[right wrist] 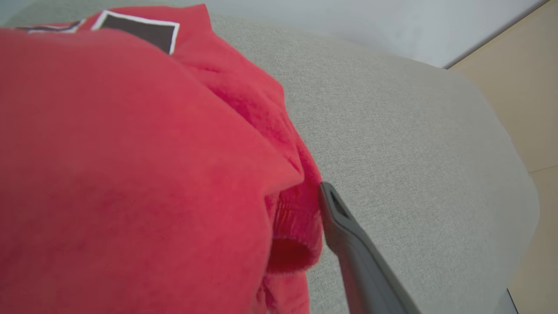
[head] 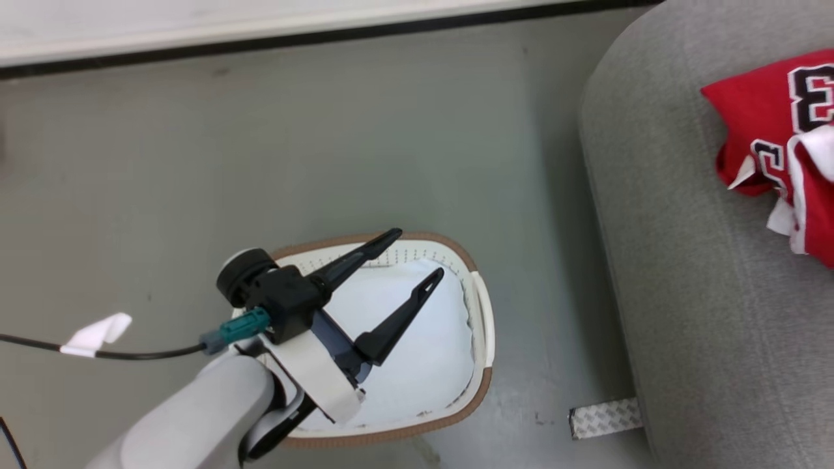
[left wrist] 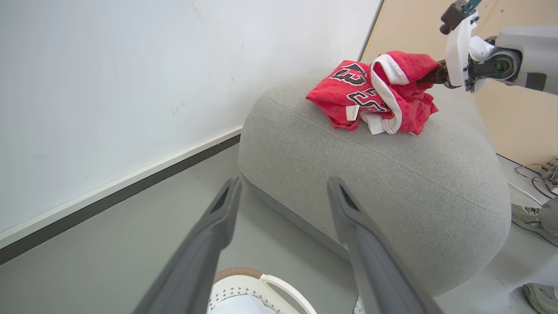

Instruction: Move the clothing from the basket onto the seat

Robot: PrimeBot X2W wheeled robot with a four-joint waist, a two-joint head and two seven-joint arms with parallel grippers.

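A bare, lab-like test room: plain white wall (left wrist: 109, 87) with dark skirting (left wrist: 117, 198), smooth grey floor (head: 326, 143), loose cables (left wrist: 538, 178) beyond the seat (left wrist: 392, 183), tape strip (head: 604, 417) right of the left tool (head: 417, 253).

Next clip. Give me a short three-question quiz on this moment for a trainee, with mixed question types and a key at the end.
1. True or false: the clothing lies on the seat.
2. The left gripper hangs over: A the basket; B the seat; C the clothing.
3. Fill in: the left gripper's jaws stand ____.
Key: 1 true; 2 A; 3 open.
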